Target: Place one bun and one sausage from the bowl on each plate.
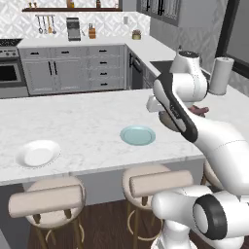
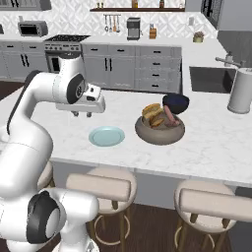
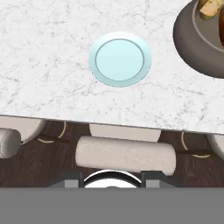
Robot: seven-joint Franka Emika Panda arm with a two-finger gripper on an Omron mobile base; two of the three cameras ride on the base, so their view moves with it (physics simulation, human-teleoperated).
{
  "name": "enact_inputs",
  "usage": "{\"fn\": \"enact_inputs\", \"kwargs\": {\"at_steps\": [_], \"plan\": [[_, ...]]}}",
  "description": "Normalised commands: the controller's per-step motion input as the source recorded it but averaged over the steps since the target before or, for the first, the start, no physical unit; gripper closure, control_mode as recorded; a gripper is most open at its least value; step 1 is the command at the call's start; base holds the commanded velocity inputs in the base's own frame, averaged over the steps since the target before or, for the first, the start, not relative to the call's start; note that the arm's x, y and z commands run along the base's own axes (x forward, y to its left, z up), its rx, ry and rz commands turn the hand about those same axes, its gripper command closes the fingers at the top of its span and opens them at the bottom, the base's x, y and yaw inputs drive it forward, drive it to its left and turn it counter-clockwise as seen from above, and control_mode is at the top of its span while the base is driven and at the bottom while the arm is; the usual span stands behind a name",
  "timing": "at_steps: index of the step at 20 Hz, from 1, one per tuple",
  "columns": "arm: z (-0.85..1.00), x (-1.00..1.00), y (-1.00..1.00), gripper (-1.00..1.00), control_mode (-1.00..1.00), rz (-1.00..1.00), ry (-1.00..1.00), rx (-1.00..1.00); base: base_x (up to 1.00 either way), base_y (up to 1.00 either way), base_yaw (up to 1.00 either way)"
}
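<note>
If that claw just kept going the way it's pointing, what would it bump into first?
Most likely the marble counter, right beside the pale blue plate. The gripper points down above the counter's near edge, so the exact landing spot is uncertain.

The stone bowl (image 2: 160, 130) holding buns (image 2: 152, 114) and a sausage (image 2: 170, 116) sits just beside the pale blue plate (image 2: 107, 136).

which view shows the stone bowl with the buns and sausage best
The right base view: the whole bowl sits unblocked on the counter, with buns and a sausage visible inside. The hand view catches just part of it at the top right corner. In the left base view the arm hides nearly all of it.
</note>
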Motion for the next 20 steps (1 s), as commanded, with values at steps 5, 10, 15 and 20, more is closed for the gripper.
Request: {"fn": "enact_inputs", "kwargs": {"at_steps": [5,10,15,20], "plan": [[0.00,0.00,0.00,-1.00,1.00,0.00,0.00,0.00,0.00,-0.35,0.00],[0.00,0.00,0.00,-1.00,1.00,0.00,0.00,0.00,0.16,-0.87,0.00],[0.00,0.00,0.00,-1.00,1.00,0.00,0.00,0.00,0.22,-0.74,0.00],[0.00,0.00,0.00,-1.00,1.00,0.00,0.00,0.00,0.77,-0.16,0.00]]}}
